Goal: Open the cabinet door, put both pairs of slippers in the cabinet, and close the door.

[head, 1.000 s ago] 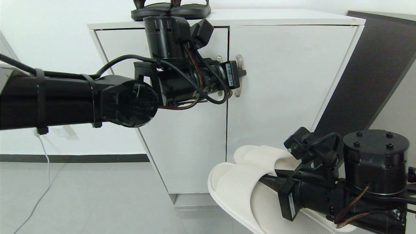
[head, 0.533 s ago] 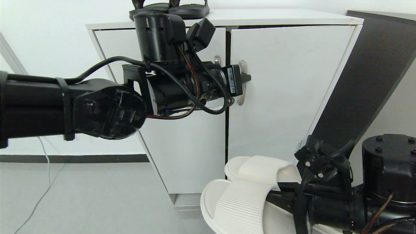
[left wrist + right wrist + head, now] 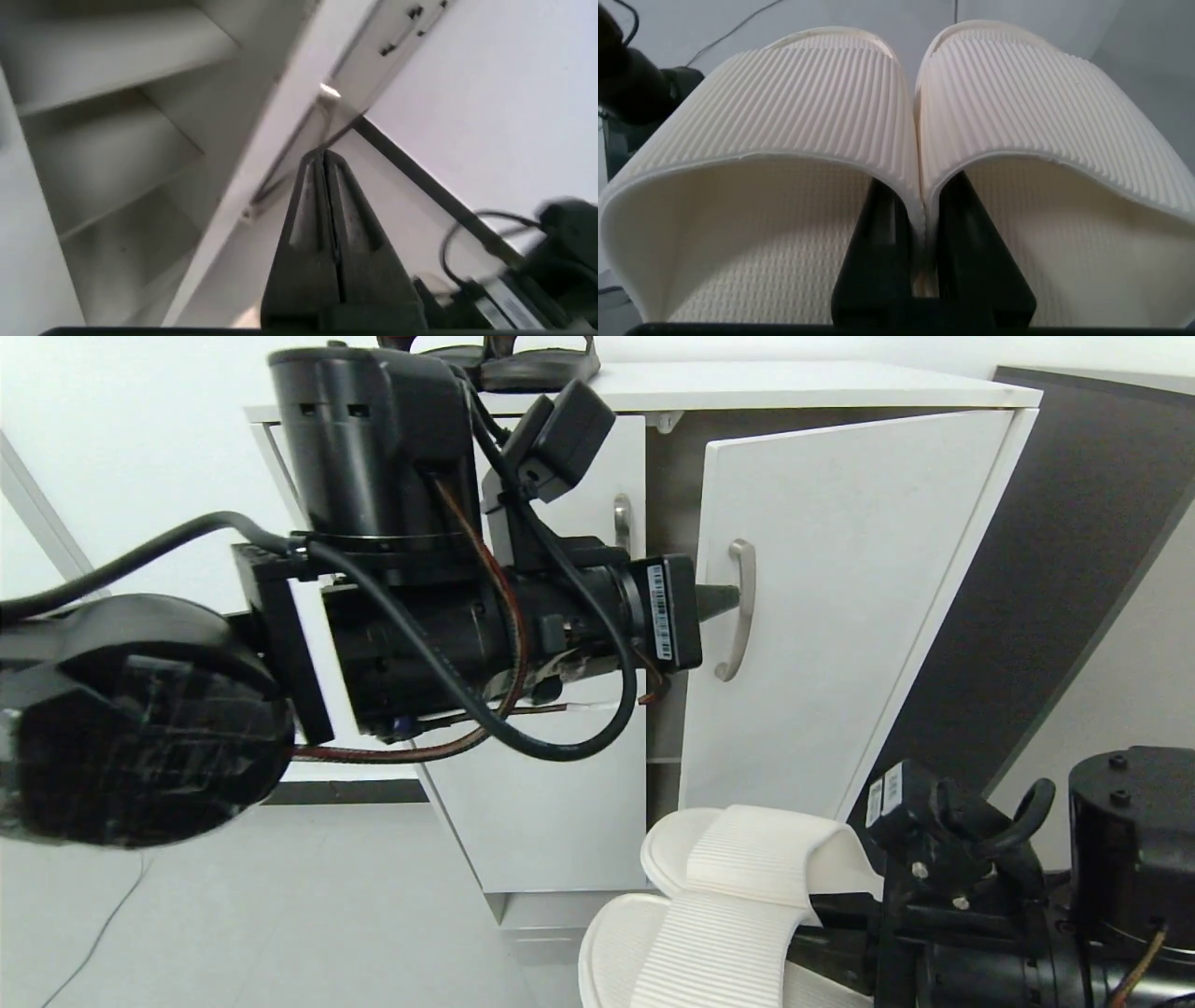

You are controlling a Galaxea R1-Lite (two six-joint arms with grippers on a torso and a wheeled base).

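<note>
The white cabinet point(image 3: 822, 392) has its right door point(image 3: 840, 616) swung partly open, showing a dark gap. My left gripper point(image 3: 721, 600) is shut, and its tip is tucked behind the door's metal handle point(image 3: 740, 607). In the left wrist view the closed fingers point(image 3: 325, 196) point past the door edge, with inner shelves point(image 3: 103, 140) beside them. A black pair of slippers point(image 3: 527, 359) lies on the cabinet top. Low in front of the open door, my right gripper point(image 3: 920, 261) is shut on the touching inner sides of the white ribbed slippers point(image 3: 738, 887) point(image 3: 813, 103).
The left door point(image 3: 541, 784) stays closed, its handle point(image 3: 622, 523) next to the gap. A dark grey panel point(image 3: 1074, 569) stands right of the cabinet. Pale floor point(image 3: 280, 915) with a thin cable point(image 3: 103, 933) lies to the left.
The right door has swung from closed to partly open as my left gripper drew back with the handle. The right arm has shifted level with the white slippers.
</note>
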